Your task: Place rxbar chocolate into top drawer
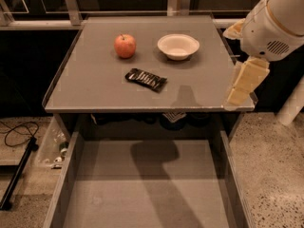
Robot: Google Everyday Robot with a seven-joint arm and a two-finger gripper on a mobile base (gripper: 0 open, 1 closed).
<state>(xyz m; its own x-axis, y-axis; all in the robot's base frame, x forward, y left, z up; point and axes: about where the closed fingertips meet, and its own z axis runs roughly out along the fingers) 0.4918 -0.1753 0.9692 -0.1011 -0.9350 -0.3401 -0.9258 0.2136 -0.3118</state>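
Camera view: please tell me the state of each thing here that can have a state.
top drawer: pulled open
rxbar chocolate: lying flat on the table, not held
apple: whole, stem up
bowl: upright, looks empty
gripper: above the table's right front corner, apart from the bar

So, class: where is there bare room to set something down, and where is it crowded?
The drawer floor is bare. On the table, the front strip before the bar and the left edge by the apple are free. Apple, bowl and bar crowd the middle. The gripper hangs by the right front corner.
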